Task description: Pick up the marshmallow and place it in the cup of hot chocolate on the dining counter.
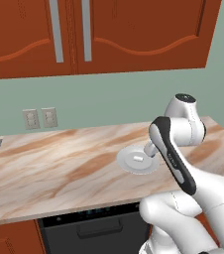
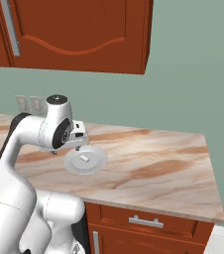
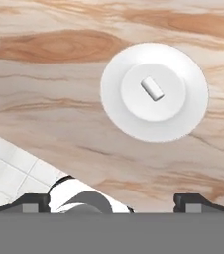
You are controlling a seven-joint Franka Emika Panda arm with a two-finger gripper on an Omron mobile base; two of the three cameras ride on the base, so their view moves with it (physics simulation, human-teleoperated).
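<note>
The tiny white, short cylindrical marshmallow (image 3: 152,89) lay on its side near the middle of a round light grey plate (image 3: 119,114), and the plate rested flat on a beige-and-brown veined marble countertop (image 1: 59,168). In the left base view the marshmallow (image 1: 137,159) showed as a small pale piece in the plate's (image 1: 126,161) shallow centre, partly beside the white arm that crossed in front of the plate's right edge. In the right base view the same piece (image 2: 84,158) sat on the plate (image 2: 96,161) just below and in front of the robot's hand.

The two-finger gripper (image 3: 112,201) hung above the counter, apart from the plate and touching nothing. In the hand view its two dark fingertips (image 3: 32,202) stood far apart at the bottom corners, spread wide with bare marble and part of the robot's white-and-dark body showing between them; the plate lay ahead of them, toward the top right of that view. A patch of white tiled floor (image 3: 5,173) showed past the counter's edge at the lower left.

Red-brown wooden wall cabinets (image 1: 99,30) with grey handles hung above the counter against a pale green wall (image 2: 193,84), and two white wall outlets (image 1: 39,118) sat on that wall just over the marble. A dark appliance front (image 1: 89,229) stood under the counter
</note>
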